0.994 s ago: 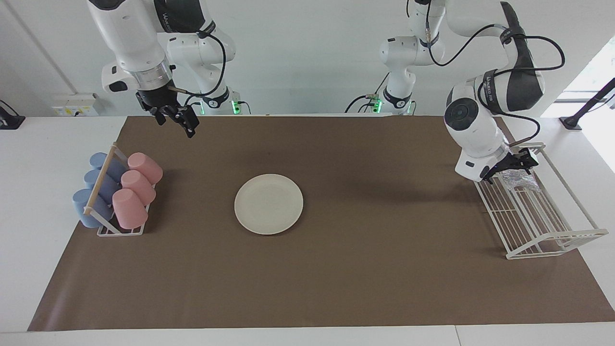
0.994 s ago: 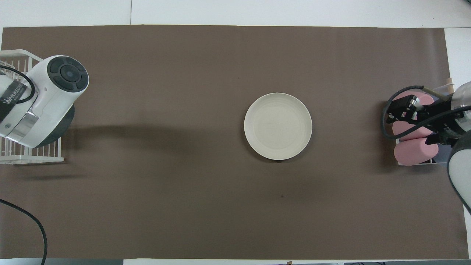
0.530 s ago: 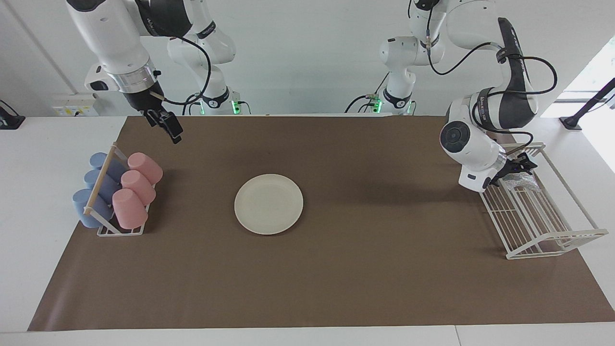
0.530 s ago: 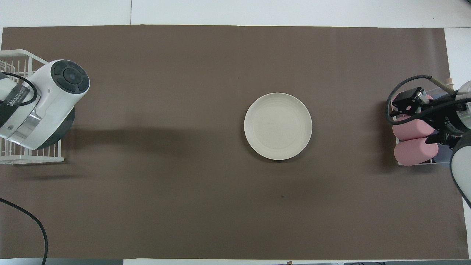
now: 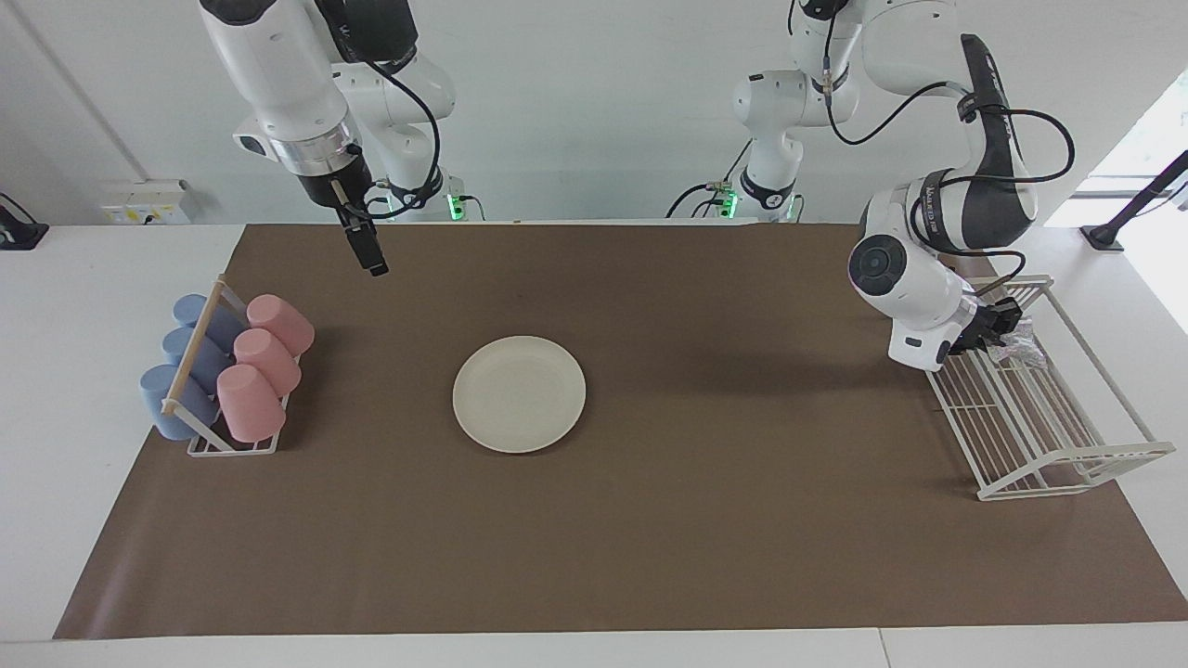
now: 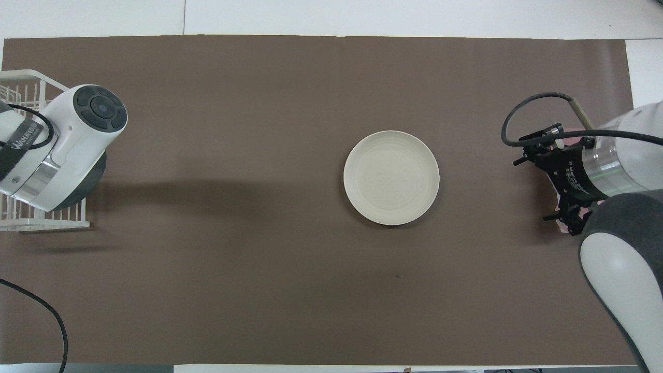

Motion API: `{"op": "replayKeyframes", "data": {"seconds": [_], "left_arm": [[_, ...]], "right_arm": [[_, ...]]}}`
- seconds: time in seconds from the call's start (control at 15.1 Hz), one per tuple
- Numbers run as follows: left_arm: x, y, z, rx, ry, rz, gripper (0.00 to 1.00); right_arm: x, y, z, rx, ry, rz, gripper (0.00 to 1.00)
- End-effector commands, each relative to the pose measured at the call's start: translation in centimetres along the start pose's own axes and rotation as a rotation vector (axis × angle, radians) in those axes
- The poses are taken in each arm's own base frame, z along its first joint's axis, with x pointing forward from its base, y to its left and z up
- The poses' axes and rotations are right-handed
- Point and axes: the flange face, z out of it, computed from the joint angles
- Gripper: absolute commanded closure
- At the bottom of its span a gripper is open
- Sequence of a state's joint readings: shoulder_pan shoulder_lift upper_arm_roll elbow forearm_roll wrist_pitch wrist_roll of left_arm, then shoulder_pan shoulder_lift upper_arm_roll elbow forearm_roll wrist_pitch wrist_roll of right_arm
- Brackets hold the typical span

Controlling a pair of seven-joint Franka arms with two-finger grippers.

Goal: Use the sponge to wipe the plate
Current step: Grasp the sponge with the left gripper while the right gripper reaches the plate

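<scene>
The cream-white plate lies flat on the brown mat near the table's middle and is bare; it also shows in the overhead view. The silvery glittery sponge lies in the white wire rack at the left arm's end of the table. My left gripper is down in the rack, right at the sponge. The overhead view hides this gripper and the sponge under the left arm's wrist. My right gripper hangs in the air over the mat, toward the right arm's end, and holds nothing that I can see.
A rack of pink and blue cups lying on their sides stands at the right arm's end of the table. The brown mat covers most of the table. The right arm's wrist covers the cup rack in the overhead view.
The left gripper has dropped a little and closed in on the sponge in the wire rack. The right arm has swung about and turned its gripper, which now points straight down.
</scene>
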State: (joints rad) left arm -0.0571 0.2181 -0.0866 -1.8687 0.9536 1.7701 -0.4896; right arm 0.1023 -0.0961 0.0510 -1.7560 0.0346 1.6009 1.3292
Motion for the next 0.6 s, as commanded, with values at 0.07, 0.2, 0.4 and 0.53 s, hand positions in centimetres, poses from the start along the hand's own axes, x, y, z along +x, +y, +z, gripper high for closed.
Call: {"op": "replayKeyframes", "data": {"seconds": [0.07,0.2,0.4,0.53], "left_arm": [[-0.8,-0.3,-0.2,0.0,0.009,-0.021,1.0],[-0.2,-0.8,-0.7,-0.03,0.004,-0.044,1.0],[1.4,-4.9,-5.3,-0.204,-0.019,-0.178,1.0],[1.7,-7.7,-8.6,-0.314,-0.067,-0.253,1.0]], "right_arm": [[0.0,0.1,-0.7,0.025,-0.017,0.035,0.0],[-2.2,-0.8,-1.4,0.042,-0.012,0.127,0.0],[-5.5,-1.6,-1.6,0.064,-0.007,0.189,0.0],[-7.1,-2.3,-1.8,0.103,-0.015,0.257,0.0]]}}
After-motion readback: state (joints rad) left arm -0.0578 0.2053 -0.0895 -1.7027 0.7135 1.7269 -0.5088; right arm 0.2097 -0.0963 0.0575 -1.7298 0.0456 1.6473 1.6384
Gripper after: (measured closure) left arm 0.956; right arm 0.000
